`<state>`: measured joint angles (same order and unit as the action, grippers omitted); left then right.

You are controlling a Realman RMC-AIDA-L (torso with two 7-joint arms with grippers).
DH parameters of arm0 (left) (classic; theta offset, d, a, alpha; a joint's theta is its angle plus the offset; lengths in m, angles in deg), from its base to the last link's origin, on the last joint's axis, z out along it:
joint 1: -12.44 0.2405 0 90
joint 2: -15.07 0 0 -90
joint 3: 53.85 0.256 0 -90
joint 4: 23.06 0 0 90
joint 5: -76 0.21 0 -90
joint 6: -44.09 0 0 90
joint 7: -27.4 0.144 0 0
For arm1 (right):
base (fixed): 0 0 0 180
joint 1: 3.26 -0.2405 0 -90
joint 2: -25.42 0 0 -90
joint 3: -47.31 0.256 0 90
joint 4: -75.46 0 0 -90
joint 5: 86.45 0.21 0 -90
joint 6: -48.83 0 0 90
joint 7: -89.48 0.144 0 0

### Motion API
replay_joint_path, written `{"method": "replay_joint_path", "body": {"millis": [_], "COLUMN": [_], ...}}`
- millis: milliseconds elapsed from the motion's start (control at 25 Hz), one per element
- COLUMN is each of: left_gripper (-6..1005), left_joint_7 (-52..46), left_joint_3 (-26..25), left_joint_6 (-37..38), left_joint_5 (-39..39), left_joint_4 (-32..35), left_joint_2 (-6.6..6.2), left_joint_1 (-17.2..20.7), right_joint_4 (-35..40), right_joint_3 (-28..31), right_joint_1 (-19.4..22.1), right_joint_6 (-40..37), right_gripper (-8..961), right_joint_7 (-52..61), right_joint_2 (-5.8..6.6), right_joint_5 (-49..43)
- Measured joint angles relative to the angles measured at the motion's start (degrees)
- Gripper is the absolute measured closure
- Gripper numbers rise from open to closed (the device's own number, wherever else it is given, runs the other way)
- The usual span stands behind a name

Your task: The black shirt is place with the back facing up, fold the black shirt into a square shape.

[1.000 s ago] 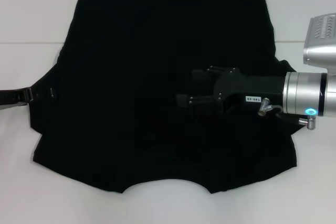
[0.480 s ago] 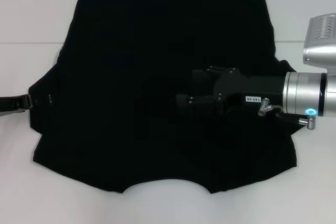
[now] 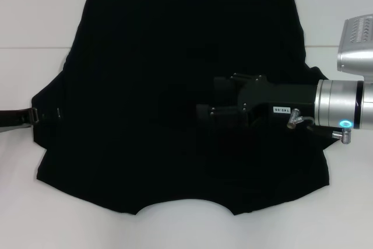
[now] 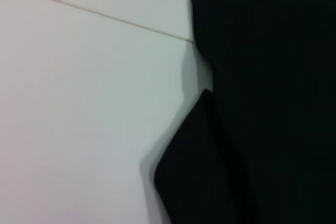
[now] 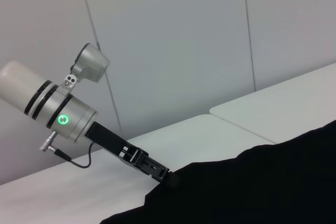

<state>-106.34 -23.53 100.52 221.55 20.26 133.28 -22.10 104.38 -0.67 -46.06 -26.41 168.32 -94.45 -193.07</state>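
White table (image 3: pixel 35 27): black shirt (image 3: pixel 175 56) flat; left gripper (image 3: pixel 44 115), fingers' state unclear; right gripper (image 3: pixel 204 112), fingers open.

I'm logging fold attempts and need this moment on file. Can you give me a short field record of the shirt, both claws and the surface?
shirt: black shirt spread flat on the white table, plain side up, not yet folded
left claw: left claw at the shirt's left sleeve edge
right claw: right claw over the shirt's middle, reaching in from the right
grip state: cannot tell for left claw; right claw open

L gripper (image 5: pixel 167 178) at black shirt (image 5: pixel 262 187) edge (fingers hidden).
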Motion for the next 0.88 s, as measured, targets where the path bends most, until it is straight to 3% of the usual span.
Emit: {"method": "replay_joint_path", "body": {"millis": [880], "left_gripper": [52], "left_joint_7": [0.22], "left_joint_3": [1.41], "left_joint_6": [1.94], "left_joint_5": [1.44], "left_joint_4": [0.80], "left_joint_2": [-0.18], "left_joint_1": [-0.53], "right_joint_4": [0.00], "right_joint_3": [0.00], "right_joint_1": [0.00], "right_joint_6": [0.35], "right_gripper": [12], "right_joint_7": [0.00], "right_joint_2": [-0.01], "right_joint_5": [0.00]}}
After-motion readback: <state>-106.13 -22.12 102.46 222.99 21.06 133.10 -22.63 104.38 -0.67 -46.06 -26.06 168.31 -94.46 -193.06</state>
